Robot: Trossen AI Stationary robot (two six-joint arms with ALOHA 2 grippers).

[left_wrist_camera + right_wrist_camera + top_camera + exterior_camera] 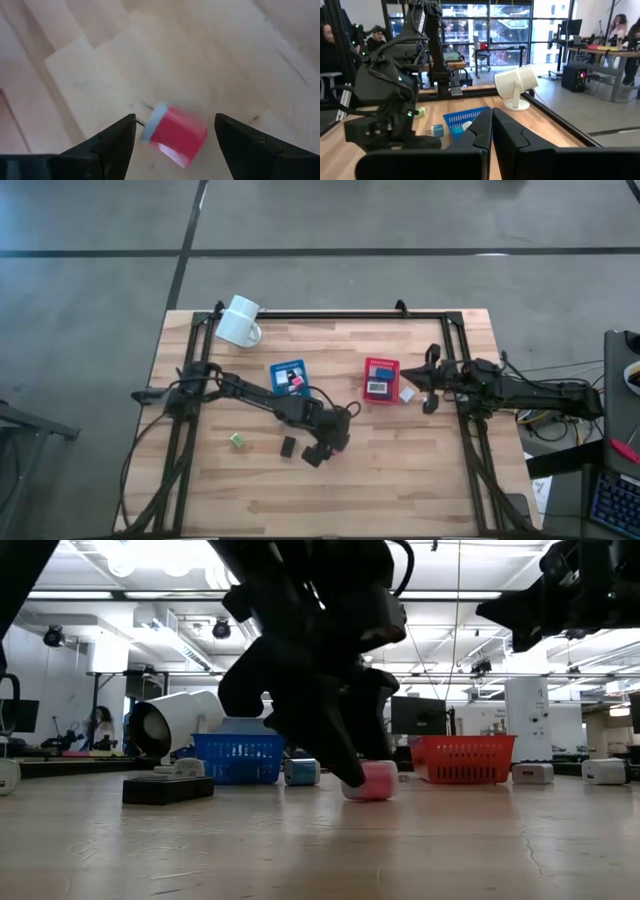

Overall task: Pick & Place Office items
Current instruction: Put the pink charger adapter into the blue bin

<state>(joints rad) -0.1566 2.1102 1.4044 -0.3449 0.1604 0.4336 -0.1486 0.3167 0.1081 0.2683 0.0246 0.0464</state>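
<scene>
My left gripper [322, 450] is open and low over the middle of the table. A pink block with a pale end [175, 135] lies on the wood between its two fingers [120, 137], with a gap on each side. It also shows in the low view [372, 781], behind the gripper [345, 765]. A black block [288, 446] and a green block [237, 440] lie to the gripper's left. My right gripper [492, 125] is shut and empty, hovering at the right edge [431, 402] near a white block [408, 394].
A blue tray [289, 376] and a red tray [381, 380] lie flat in the middle, each holding small items. A white lamp stands at the far left. A black frame [330, 314] runs along the table's edges.
</scene>
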